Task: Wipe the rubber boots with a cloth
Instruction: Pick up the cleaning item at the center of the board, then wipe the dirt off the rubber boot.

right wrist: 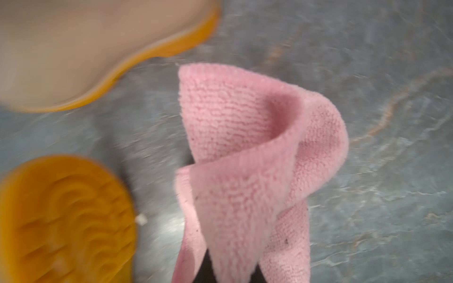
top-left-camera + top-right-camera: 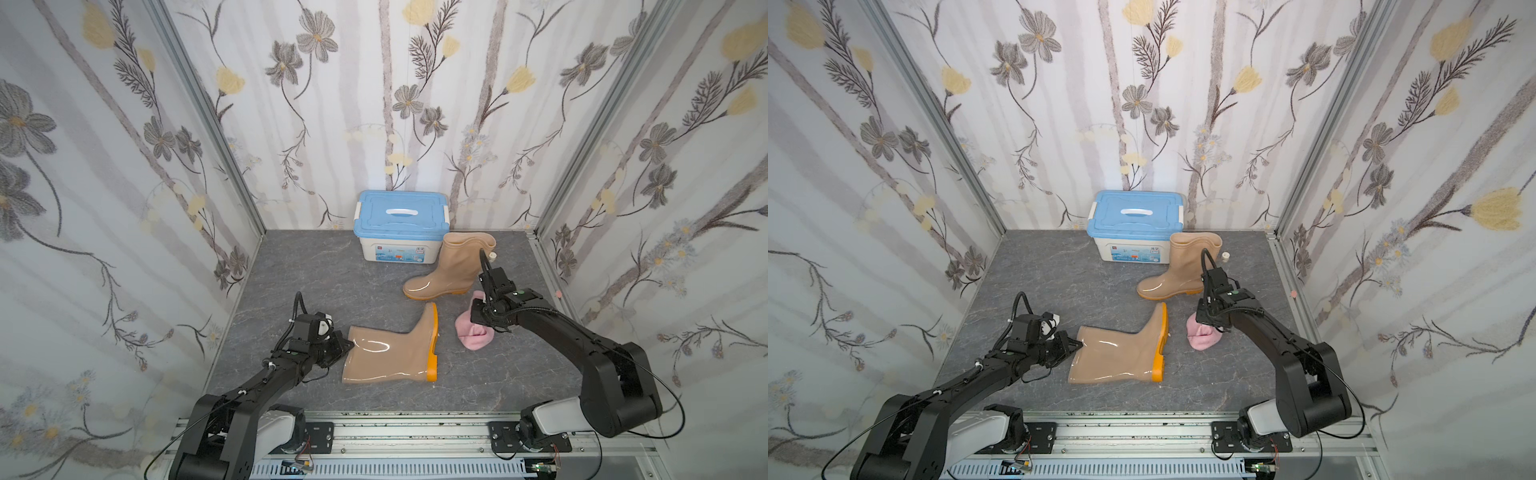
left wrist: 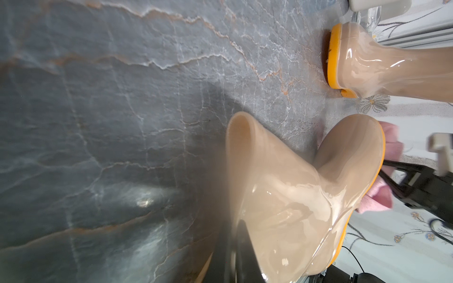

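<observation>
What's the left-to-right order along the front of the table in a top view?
In order: left end effector → lying boot → pink cloth.

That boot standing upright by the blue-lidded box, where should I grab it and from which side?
Pinch the top rim of the upright boot, coming down from above with one finger inside the shaft. It stands on its sole, mouth facing up, and the thin rim wall suits narrow jaws better than the wide glossy foot.
</observation>
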Action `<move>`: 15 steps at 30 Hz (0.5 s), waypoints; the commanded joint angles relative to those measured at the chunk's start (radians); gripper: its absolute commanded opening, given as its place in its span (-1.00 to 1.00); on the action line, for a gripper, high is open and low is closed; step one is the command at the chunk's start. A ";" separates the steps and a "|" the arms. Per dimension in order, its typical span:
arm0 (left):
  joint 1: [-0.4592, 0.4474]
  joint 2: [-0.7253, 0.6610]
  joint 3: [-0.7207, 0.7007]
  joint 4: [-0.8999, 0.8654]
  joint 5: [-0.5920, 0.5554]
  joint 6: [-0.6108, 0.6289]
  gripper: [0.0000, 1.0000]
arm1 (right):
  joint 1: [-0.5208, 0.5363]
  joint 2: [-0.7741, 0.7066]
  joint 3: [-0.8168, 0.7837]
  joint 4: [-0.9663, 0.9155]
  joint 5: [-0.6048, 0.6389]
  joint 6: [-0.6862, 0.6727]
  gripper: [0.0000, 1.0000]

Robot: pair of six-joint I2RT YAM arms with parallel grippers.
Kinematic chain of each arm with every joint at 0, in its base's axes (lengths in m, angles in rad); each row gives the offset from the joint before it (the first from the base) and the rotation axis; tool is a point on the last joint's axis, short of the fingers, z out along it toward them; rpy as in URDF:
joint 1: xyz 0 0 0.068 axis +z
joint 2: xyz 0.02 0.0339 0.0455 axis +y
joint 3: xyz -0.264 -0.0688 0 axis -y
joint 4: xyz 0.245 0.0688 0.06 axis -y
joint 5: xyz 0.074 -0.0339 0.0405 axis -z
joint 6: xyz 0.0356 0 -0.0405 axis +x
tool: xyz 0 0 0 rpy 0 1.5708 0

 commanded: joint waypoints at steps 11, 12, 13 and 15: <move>0.000 -0.034 -0.032 0.015 -0.043 -0.006 -1.00 | 0.534 0.657 0.757 -0.048 -0.065 0.050 -1.00; 0.000 -0.037 -0.035 0.013 -0.044 -0.006 -1.00 | 0.550 0.718 0.819 -0.067 -0.084 0.048 -1.00; 0.001 -0.043 -0.036 0.010 -0.046 -0.006 -1.00 | 0.565 0.773 0.875 -0.083 -0.103 0.049 -1.00; 0.000 -0.051 -0.037 0.009 -0.047 -0.004 -1.00 | 0.583 0.841 0.931 -0.083 -0.155 0.056 -1.00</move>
